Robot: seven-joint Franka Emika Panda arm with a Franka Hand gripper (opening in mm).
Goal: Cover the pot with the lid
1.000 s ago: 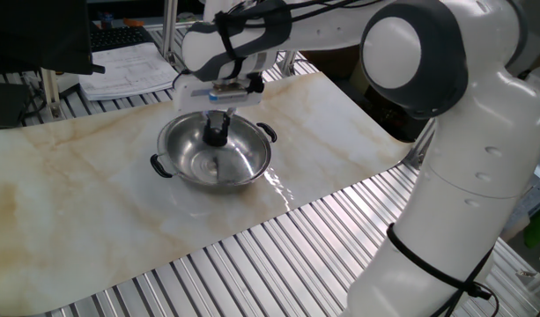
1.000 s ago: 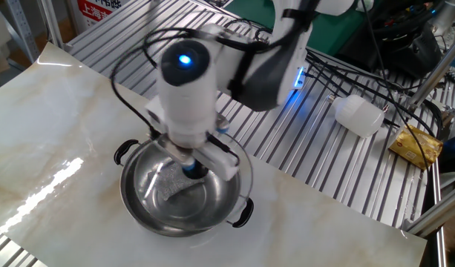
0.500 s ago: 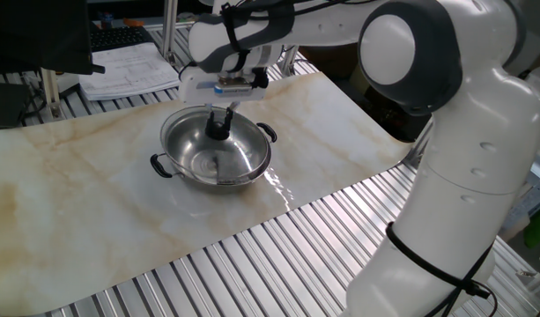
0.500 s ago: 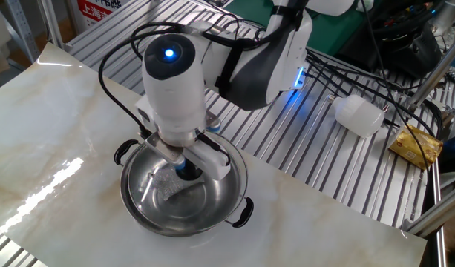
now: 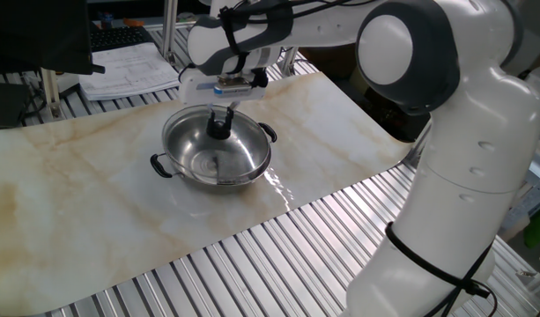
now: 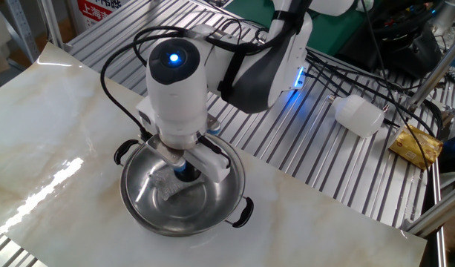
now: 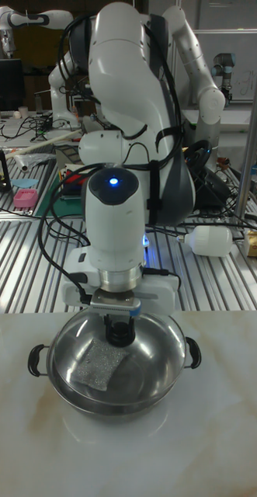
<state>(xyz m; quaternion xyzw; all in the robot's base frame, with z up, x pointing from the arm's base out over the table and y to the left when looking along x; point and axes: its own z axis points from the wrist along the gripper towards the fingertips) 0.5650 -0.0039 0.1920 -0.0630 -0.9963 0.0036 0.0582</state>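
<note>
The shiny steel pot [image 5: 245, 170] [image 6: 156, 216] [image 7: 147, 392] stands on the marble sheet, its two black side handles showing. The clear glass lid [image 5: 197, 151] [image 6: 208, 194] [image 7: 155, 348] lies askew on the pot's rim. Its black knob [image 5: 218, 130] [image 6: 185, 173] [image 7: 119, 335] points up at the centre. My gripper [image 5: 224, 111] [image 6: 187, 163] [image 7: 120, 317] is down at the knob, closed on it. The fingers stand to either side of the knob's top and are squeezing it. A grey patch [image 7: 97, 363] shows through the glass on the pot's floor.
The marble sheet ends at ribbed metal slats [image 5: 252, 255] in front and behind. A white light bulb and a yellow packet [image 6: 416, 145] lie on the slats at the right. Papers [image 5: 120, 70] sit at the back left. Cables [image 6: 338, 74] trail behind the arm.
The gripper has not risen and still holds the knob. The lid shifted with the gripper; the pot stayed in place.
</note>
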